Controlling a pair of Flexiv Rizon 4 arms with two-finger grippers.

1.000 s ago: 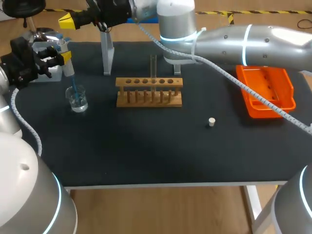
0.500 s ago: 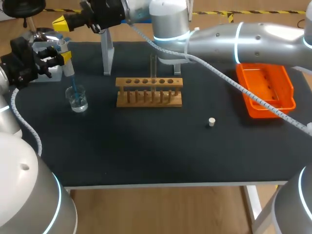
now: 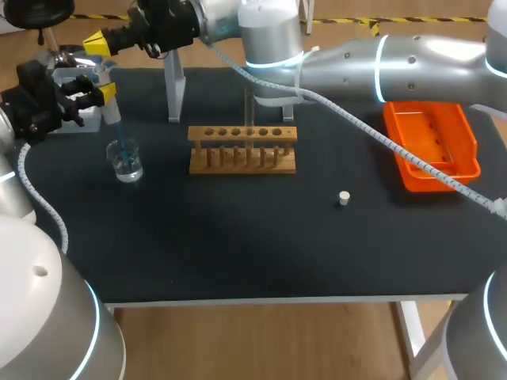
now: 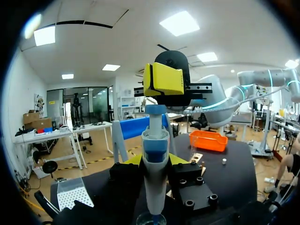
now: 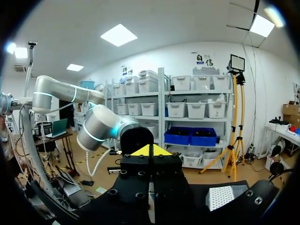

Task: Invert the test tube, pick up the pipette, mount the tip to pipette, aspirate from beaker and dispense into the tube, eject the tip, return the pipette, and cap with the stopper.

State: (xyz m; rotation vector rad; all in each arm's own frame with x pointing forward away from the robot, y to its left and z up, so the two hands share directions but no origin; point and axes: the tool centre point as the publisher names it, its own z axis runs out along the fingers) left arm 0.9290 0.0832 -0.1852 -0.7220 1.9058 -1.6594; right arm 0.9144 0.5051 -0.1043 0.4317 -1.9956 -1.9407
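Glass beaker [image 3: 125, 162] holds the slim blue tip [image 3: 121, 147]; left hand [image 3: 101, 92] grips the pipette [image 3: 112, 111], right hand [image 3: 98, 41] pinched closed.

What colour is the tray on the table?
Orange; the tray shows best in the head view.

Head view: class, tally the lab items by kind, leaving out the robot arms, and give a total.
Pipette: 1
Beaker: 1
Test tube: 1
Wooden rack: 1
Stopper: 1
Orange tray: 1
Upright stand: 1
Tip box: 1
Total: 8
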